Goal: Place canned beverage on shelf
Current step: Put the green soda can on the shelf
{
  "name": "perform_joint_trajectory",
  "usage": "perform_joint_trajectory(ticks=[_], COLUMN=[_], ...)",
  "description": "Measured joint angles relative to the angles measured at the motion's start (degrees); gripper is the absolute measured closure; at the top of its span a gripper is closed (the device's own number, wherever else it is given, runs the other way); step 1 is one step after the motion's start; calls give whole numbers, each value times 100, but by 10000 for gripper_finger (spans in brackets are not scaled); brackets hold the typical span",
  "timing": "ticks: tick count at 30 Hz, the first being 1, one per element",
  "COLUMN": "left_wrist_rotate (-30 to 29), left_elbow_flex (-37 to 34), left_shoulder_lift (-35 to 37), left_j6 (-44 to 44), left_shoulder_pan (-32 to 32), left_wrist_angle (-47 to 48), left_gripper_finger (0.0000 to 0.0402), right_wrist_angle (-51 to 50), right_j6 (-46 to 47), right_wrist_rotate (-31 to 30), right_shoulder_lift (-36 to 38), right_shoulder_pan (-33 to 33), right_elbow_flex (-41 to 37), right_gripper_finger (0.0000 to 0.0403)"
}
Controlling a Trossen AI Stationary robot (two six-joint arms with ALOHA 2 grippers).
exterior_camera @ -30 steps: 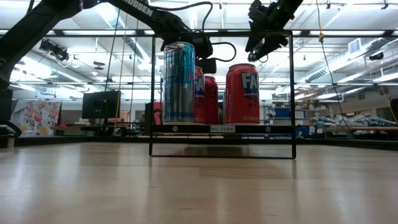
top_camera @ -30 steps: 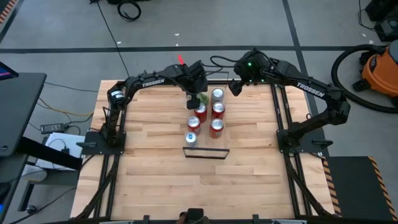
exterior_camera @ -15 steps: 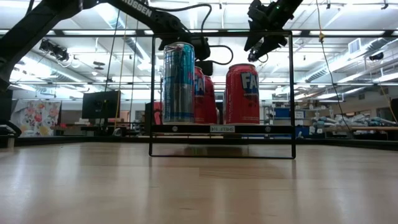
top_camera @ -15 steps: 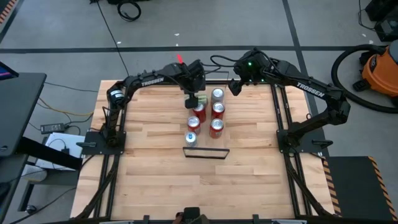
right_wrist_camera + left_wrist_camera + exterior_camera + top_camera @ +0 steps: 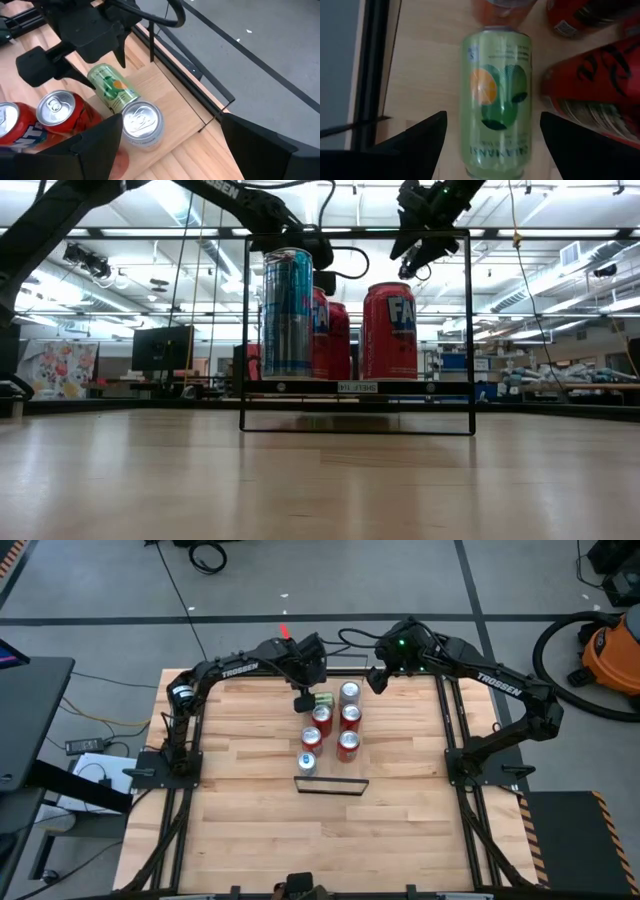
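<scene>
**Robot arm hovers over a toppled green can at the far end of the shelf**

On the left, the left gripper (image 5: 303, 700) hangs above a green can (image 5: 496, 95) lying on its side on the wood, its fingers (image 5: 422, 140) spread either side of the can and touching nothing. The can rests at the far end of the shelf (image 5: 331, 783), beside the red cans (image 5: 349, 717) standing in two rows and a blue-and-silver can (image 5: 287, 312) at the near end. Righting the fallen can looks like the step in hand: the fingers would do well to come down square across its rounded middle, clear of the red neighbours close by, and close gently, since smooth painted metal rolls and slips. To the right, the right gripper (image 5: 379, 680) waits at the table's far edge, fingers parted and empty. The shelf is a pale board framed by thin black wire rails.
</scene>
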State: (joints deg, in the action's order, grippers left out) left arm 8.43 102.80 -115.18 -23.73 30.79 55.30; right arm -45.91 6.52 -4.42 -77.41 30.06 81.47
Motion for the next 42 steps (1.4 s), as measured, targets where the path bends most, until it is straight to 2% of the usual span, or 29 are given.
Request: perform_joint_trajectory(ticks=[6, 16, 22, 28, 31, 34, 38, 42], left_wrist_rotate=[50, 87, 345, 431, 469, 452, 308, 195], left_elbow_flex=[-9, -114, -114, -140, -674, -1703, -3119, -4190], left_shoulder_lift=[11, 18, 27, 319, 739, 1456, 2421, 2918], left_j6=[166, 229, 278, 395, 576, 855, 1383, 1672], left_shoulder_pan=[67, 192, 201, 304, 323, 323, 264, 227], left_wrist_angle=[443, 257, 59, 77, -144, -795, -2422, -4139], left_gripper_finger=[72, 72, 72, 73, 73, 73, 73, 73], right_wrist_angle=[10, 32, -4, -10, -8, -8, 36, 124], right_j6=[-148, -180, -175, -157, -157, -155, -160, -237], right_wrist_rotate=[9, 11, 11, 10, 8, 6, 6, 45], right_shoulder_lift=[0, 0, 0, 0, 0, 0, 0, 0], right_shoulder_pan=[-160, -183, -184, -184, -184, -184, -190, -190], right_elbow_flex=[1, 1, 0, 1, 2, 1, 0, 0], right_gripper_finger=[54, 54, 54, 54, 54, 54, 54, 54])
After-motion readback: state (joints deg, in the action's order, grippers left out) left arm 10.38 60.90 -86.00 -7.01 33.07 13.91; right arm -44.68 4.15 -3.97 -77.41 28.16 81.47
